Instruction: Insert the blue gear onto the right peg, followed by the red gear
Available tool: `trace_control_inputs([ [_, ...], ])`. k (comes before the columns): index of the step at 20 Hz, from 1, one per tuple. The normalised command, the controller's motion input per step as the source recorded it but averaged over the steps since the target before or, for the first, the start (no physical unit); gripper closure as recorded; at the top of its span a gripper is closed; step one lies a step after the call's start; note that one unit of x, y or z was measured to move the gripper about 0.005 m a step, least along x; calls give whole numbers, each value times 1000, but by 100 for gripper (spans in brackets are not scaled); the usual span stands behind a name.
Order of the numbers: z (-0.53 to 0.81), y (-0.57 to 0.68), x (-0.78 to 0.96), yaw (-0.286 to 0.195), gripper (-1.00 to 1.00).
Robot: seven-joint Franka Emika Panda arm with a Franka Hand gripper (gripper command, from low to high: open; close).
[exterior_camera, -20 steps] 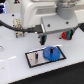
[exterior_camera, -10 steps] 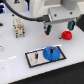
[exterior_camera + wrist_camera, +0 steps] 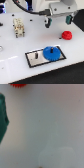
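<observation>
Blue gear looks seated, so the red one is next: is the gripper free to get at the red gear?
Probably yes. The red gear lies alone on the table, nothing over it, and the gripper hangs open just above it.

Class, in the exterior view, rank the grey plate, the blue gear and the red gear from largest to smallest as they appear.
1. grey plate
2. blue gear, sitting on the plate
3. red gear, a little farther from the camera, yet clearly smaller
</observation>
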Motion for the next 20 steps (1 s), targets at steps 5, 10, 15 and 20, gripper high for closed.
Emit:
trace_control_inputs([
  [5, -285, 124, -574, 0, -100],
  [10, -39, 30, 215, 0, -100],
  [15, 31, 11, 676, 0, -100],
  [20, -46, 167, 276, 0, -100],
])
